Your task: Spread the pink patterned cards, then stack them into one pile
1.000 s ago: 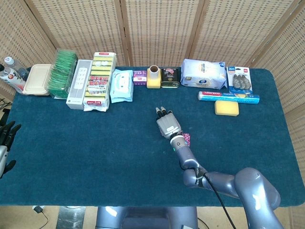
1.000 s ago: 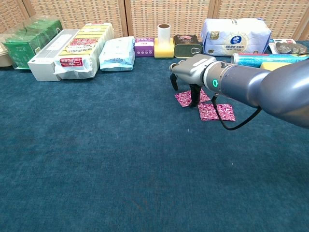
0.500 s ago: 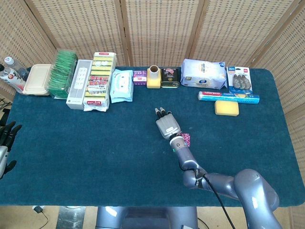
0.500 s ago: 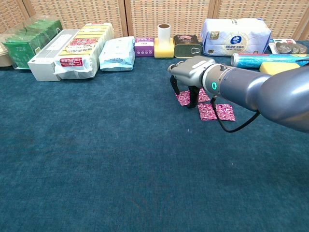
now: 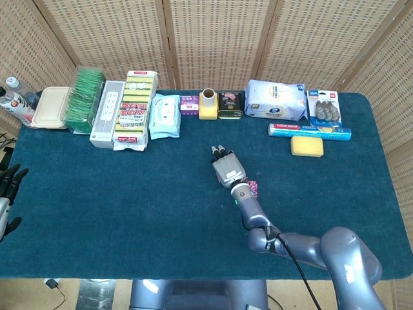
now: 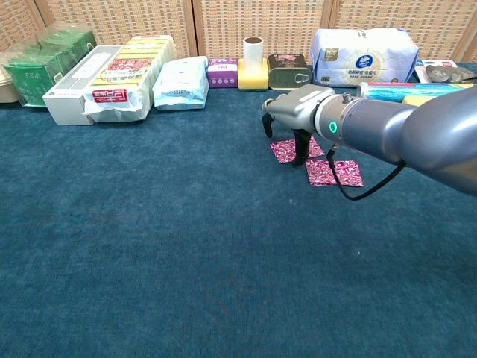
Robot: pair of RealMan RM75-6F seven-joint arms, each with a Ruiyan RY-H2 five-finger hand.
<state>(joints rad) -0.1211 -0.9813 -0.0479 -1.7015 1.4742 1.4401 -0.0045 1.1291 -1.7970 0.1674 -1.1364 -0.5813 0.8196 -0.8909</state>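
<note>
Right hand [image 6: 297,123] barely shifted since earlier, dark fingers [image 6: 300,149] apart, pointing down onto flat square pink patterned cards [image 6: 333,172] on napped teal cloth [image 6: 149,224], left hand [image 5: 8,184] at table edge, fingers spread.

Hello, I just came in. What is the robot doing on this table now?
The right robot hand is working on the pink cards, which lie spread flat on the blue cloth. Its fingers point down onto the cards farther from the camera; whether it grips one is unclear. The left robot hand waits at the table edge.
</note>
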